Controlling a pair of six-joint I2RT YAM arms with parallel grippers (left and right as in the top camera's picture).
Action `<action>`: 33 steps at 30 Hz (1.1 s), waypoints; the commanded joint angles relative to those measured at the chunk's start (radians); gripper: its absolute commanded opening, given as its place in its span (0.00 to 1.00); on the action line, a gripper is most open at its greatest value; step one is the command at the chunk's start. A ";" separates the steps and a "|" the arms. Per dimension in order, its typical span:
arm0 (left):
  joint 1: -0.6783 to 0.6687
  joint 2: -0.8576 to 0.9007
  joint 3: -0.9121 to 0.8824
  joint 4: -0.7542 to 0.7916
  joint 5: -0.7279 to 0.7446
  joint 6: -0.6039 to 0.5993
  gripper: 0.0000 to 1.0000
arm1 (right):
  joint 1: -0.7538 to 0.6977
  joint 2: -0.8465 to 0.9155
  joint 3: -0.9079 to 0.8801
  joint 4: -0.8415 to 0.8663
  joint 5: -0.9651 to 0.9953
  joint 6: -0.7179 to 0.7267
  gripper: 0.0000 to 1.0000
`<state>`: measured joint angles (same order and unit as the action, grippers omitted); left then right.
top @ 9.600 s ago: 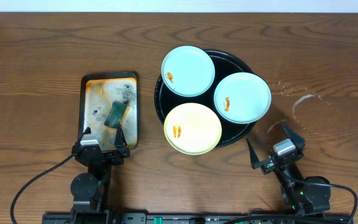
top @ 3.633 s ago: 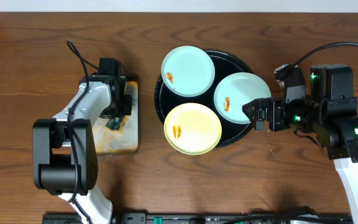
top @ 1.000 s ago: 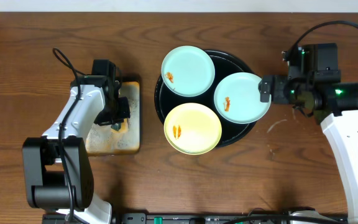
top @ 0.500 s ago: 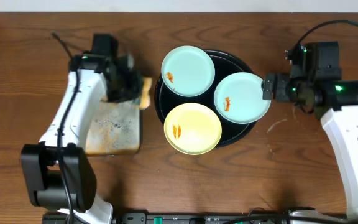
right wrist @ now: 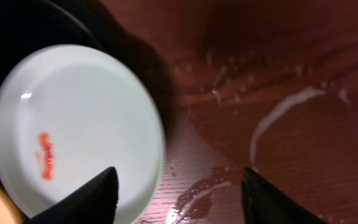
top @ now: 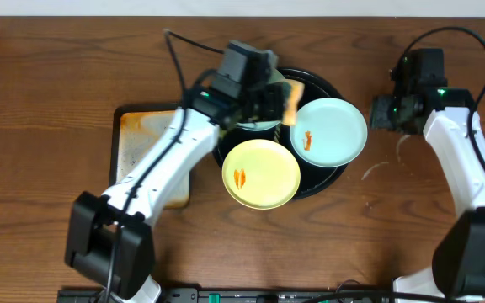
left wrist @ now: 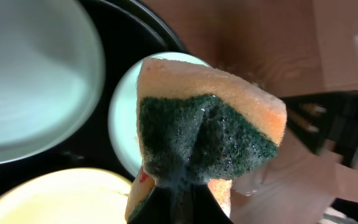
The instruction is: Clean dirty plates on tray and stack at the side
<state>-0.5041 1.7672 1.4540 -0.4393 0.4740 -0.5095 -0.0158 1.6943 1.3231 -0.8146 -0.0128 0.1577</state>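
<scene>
My left gripper [left wrist: 182,202] is shut on an orange sponge with a green scouring face [left wrist: 210,130]. It holds the sponge [top: 291,99] above the black tray [top: 320,85], between the two pale blue-green plates. The far-left plate [top: 255,126] is mostly hidden under that arm. The right plate [top: 328,132] carries an orange smear, and so does the yellow plate [top: 261,173]. My right gripper [right wrist: 179,193] stands open at the right plate's [right wrist: 73,124] rim. One finger [right wrist: 92,193] is over the plate; the other is over wet table.
A rectangular rust-stained metal tray [top: 146,160] lies left of the black tray, partly under the left arm. Water streaks [top: 411,139] mark the wood right of the plates, also seen as water streaks [right wrist: 278,118] beneath my right gripper.
The left arm has swung right from the metal tray to above the black tray, carrying the sponge. The right gripper has moved from the lower right of the table to the right plate's edge.
</scene>
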 commanded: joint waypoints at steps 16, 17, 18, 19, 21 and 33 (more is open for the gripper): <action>-0.154 0.303 0.016 0.240 0.012 -0.259 0.08 | -0.035 0.190 0.010 0.063 -0.201 -0.069 0.49; -0.154 0.313 0.016 0.240 0.011 -0.253 0.08 | -0.035 0.190 0.010 0.065 -0.202 -0.069 0.49; -0.154 0.325 0.016 0.240 0.006 -0.245 0.08 | -0.035 0.190 0.010 0.068 -0.202 -0.069 0.49; -0.154 0.336 0.016 0.237 0.003 -0.239 0.08 | -0.035 0.190 0.010 0.068 -0.201 -0.069 0.49; -0.154 0.356 0.016 0.236 -0.004 -0.240 0.08 | -0.035 0.190 0.010 0.067 -0.202 -0.069 0.49; -0.172 0.413 0.016 0.133 -0.203 -0.142 0.08 | -0.035 0.201 0.002 0.066 -0.202 -0.069 0.44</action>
<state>-0.6662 2.1426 1.4612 -0.2695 0.4103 -0.7235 -0.0418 1.8721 1.3231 -0.7490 -0.2066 0.0948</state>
